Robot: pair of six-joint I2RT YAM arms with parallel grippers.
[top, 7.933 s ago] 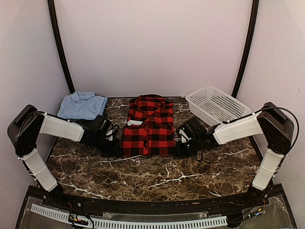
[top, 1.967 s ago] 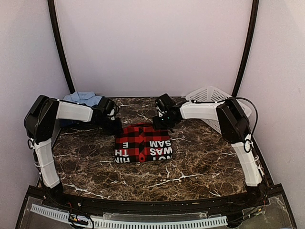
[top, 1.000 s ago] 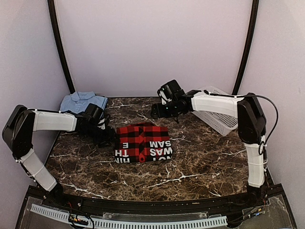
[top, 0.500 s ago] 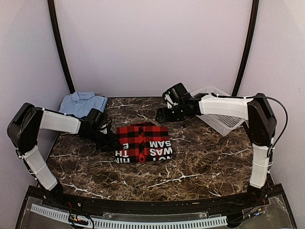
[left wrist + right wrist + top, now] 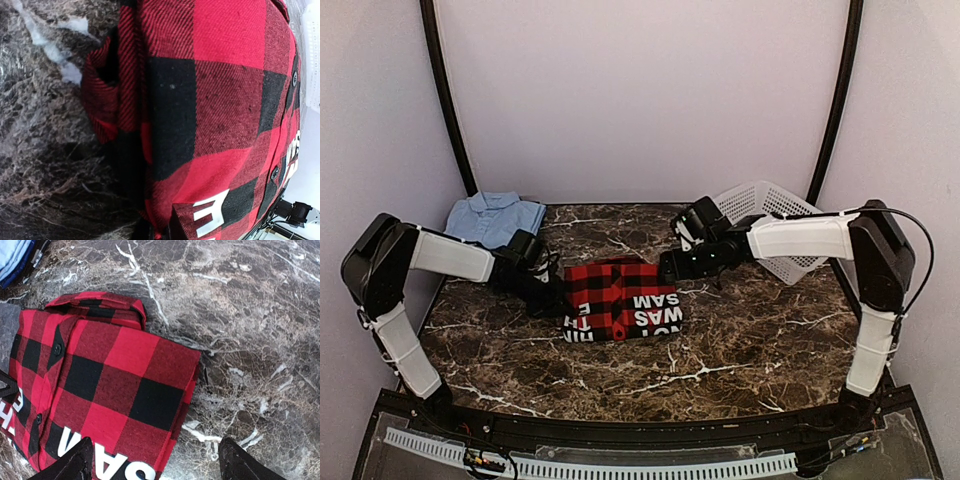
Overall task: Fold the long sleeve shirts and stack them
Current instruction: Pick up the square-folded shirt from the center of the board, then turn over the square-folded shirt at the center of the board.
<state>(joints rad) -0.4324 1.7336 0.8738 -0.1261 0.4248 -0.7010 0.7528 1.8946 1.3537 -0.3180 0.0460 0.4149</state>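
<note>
The red-and-black flannel shirt [image 5: 620, 300] lies folded in the middle of the table, white letters showing on its near part. My left gripper [image 5: 554, 297] sits low at its left edge. In the left wrist view the flannel [image 5: 220, 100] fills the middle of the frame, and the left gripper [image 5: 161, 231] is shut on a fold of its edge. My right gripper [image 5: 668, 268] hovers open over the shirt's far right corner; in its wrist view the flannel [image 5: 110, 385] lies under the right gripper [image 5: 160, 465]. A light blue shirt [image 5: 495, 218] lies folded at the back left.
A white mesh basket [image 5: 775, 225] stands tilted at the back right, behind the right arm. Brown marble table [image 5: 740, 340] lies bare in front of and to the right of the flannel. The light blue shirt's corner [image 5: 15, 255] shows in the right wrist view.
The left gripper slid to the flannel's left edge and closed on it. The right arm rose and moved toward the shirt's far right corner, opening its gripper.
</note>
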